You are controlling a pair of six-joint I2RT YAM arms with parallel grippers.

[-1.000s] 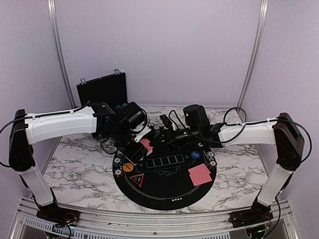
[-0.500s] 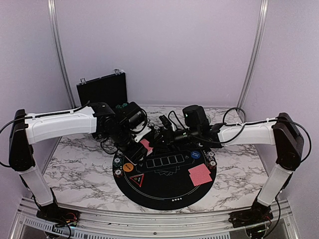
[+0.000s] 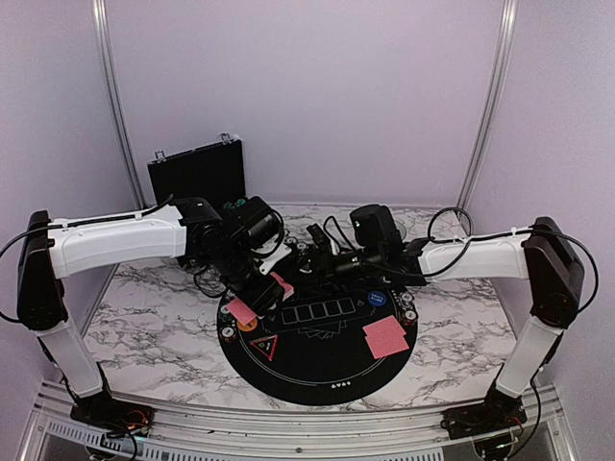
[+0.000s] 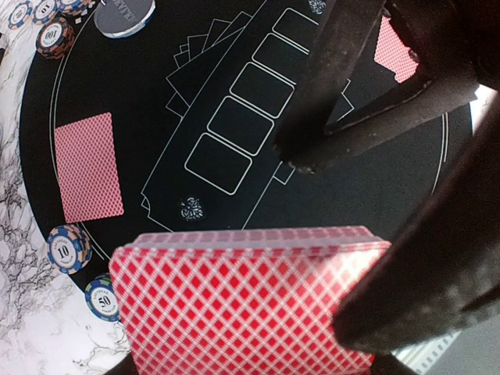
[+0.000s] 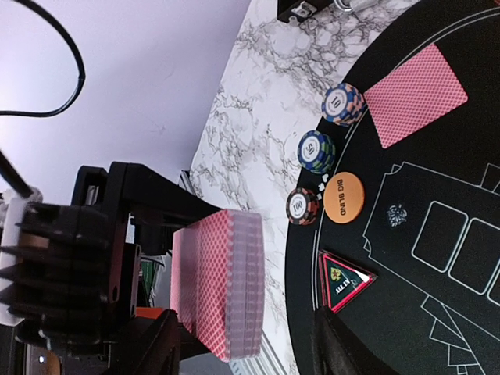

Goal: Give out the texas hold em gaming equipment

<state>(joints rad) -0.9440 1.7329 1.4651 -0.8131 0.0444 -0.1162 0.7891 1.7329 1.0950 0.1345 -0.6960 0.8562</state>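
Left gripper (image 4: 250, 351) had the deck of red-backed cards (image 4: 234, 301) clamped between its fingers, hanging over the round black mat (image 4: 375, 207). Right gripper (image 4: 297, 160) hovered just beyond it, above the printed card boxes, but I couldn't tell whether its jaws stood apart. One card (image 4: 88, 166) lay face-down at the mat's rim beside the 10 chip stack (image 4: 64, 248) and 50 chip stack (image 4: 103, 297), with another card (image 3: 385, 336) across the mat.
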